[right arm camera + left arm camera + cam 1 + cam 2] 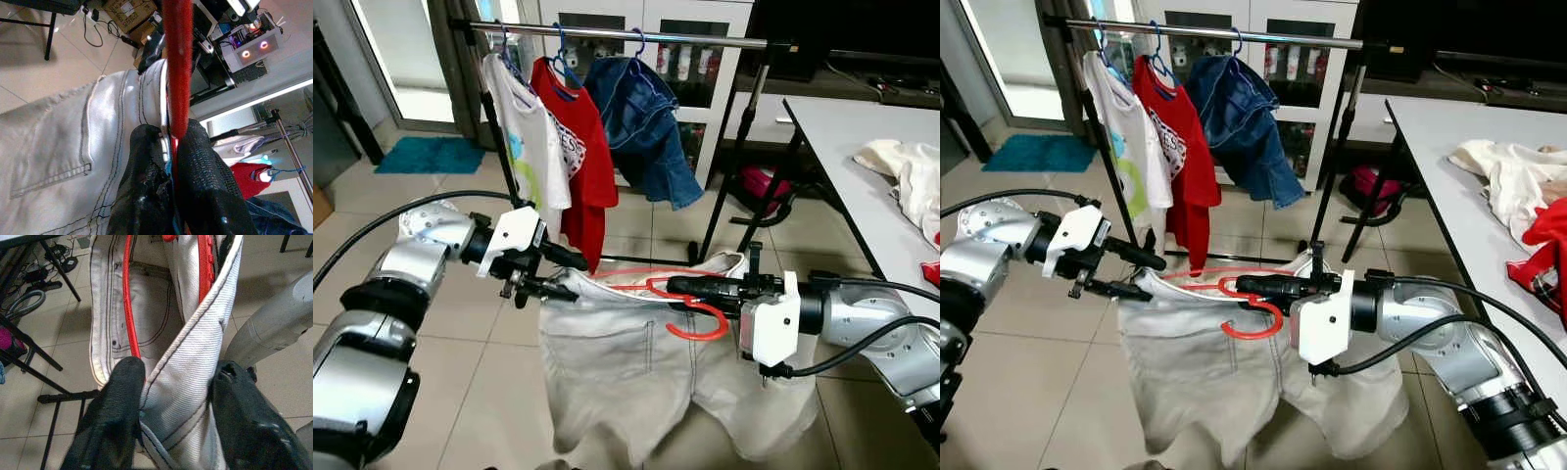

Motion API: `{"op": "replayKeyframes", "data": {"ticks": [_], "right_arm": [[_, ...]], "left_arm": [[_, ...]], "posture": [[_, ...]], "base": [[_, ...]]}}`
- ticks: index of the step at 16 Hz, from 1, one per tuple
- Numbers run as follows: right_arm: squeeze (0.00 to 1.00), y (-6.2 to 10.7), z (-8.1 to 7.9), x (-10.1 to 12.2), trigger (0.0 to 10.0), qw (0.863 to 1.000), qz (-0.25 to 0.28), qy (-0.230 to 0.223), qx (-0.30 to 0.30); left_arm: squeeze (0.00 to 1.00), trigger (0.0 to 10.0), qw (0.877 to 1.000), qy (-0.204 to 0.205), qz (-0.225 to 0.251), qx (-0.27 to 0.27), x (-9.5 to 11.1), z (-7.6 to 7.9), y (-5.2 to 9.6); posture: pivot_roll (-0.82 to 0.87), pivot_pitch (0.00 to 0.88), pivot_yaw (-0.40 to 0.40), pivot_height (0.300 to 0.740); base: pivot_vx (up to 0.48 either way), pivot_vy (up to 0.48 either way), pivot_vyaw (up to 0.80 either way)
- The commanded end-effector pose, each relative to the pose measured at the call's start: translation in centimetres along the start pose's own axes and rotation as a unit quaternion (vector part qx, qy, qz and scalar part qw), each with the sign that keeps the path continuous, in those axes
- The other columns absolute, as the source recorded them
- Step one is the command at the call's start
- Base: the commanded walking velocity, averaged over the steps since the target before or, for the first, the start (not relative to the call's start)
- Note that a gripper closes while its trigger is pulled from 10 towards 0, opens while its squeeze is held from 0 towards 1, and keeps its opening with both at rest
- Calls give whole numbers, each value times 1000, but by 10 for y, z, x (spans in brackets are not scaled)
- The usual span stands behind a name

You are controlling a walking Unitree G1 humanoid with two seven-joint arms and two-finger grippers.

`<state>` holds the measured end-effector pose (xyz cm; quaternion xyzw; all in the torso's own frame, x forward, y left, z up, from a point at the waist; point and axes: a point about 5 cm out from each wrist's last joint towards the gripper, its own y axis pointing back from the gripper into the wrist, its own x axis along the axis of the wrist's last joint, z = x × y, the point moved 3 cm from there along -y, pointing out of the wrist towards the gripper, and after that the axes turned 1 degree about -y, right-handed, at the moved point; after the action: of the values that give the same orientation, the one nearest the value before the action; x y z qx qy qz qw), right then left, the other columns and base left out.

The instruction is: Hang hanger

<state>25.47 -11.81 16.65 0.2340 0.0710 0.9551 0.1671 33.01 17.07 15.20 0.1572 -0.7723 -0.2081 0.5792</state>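
Lifting the hanger (695,304) level toward the rail (607,35), red hook to catch the bare stretch right of the denim jacket (641,122). Best raised with both arms together, so the shorts (636,382) stay strung and clear of the floor. Right gripper (680,286): jaws clamped on hanger and waistband. Left gripper (570,274): jaws open around the waistband's other end. Pale grey-white shorts, dark stitching, back pocket showing, draped mid-air before the rack, well below the rail.
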Motion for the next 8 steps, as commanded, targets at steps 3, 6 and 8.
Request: {"op": "replayKeyframes", "data": {"ticks": [3,6,8], "right_arm": [[0,-2,9,11,10000,999,28,21,-12],[0,-2,9,8,10000,999,24,21,-13],[0,0,10,5,10000,1000,17,22,-13]], "left_arm": [[0,0,1000,7,-5,0,1,-5,0],[0,0,1000,20,-4,-7,1,-4,0],[0,0,1000,25,-10,-11,0,-3,2]], "posture": [[-146,0,17,740],[-143,0,15,740],[-142,0,13,740]], "base": [[0,0,0],[0,0,0],[0,0,0]]}}
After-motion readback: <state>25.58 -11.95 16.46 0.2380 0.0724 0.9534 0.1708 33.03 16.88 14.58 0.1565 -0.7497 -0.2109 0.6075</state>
